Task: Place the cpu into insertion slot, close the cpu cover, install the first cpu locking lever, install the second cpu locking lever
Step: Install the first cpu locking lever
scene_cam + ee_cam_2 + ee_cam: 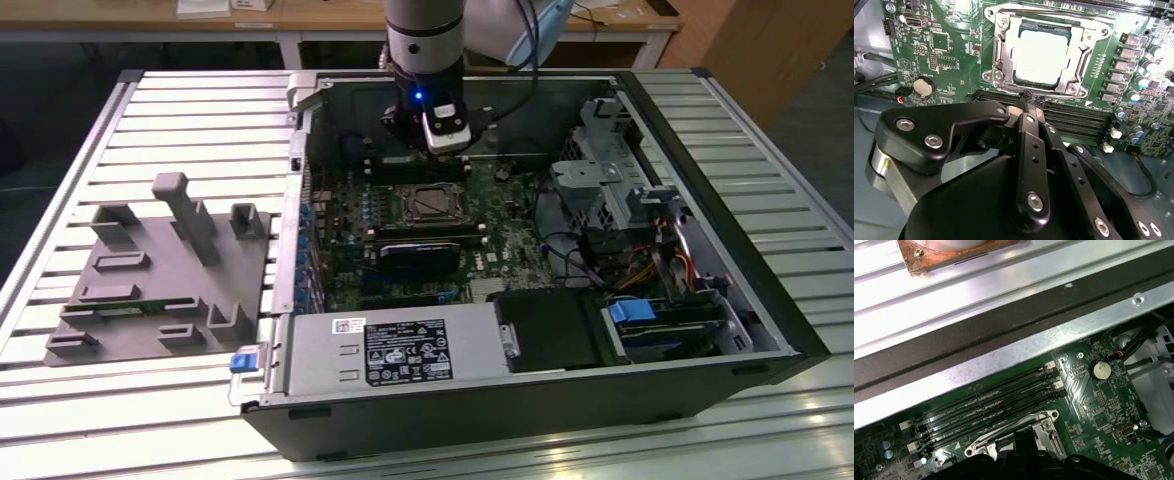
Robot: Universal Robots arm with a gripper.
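The cpu (1043, 56), a dull silver square, lies in the insertion slot (1004, 85) on the green board. The cpu cover (997, 52), a silvery frame, lies flat around it. A thin metal lever (1054, 12) runs along one side of the socket. My gripper (1028, 98) hovers just beside the socket over the black memory slots (1074, 117), fingertips together with nothing between them. In the exterior view the gripper (445, 150) hangs inside the open computer case, just behind the cpu (431, 203). A corner of the cover (1045, 424) peeks past the gripper body in the first wrist view.
The case (441, 400) lies open on a slatted metal table (174, 110). A black fan block (416, 257) sits in front of the socket, with drive cages and cables (627, 230) at the exterior view's right. A grey fixture (160, 270) stands at its left.
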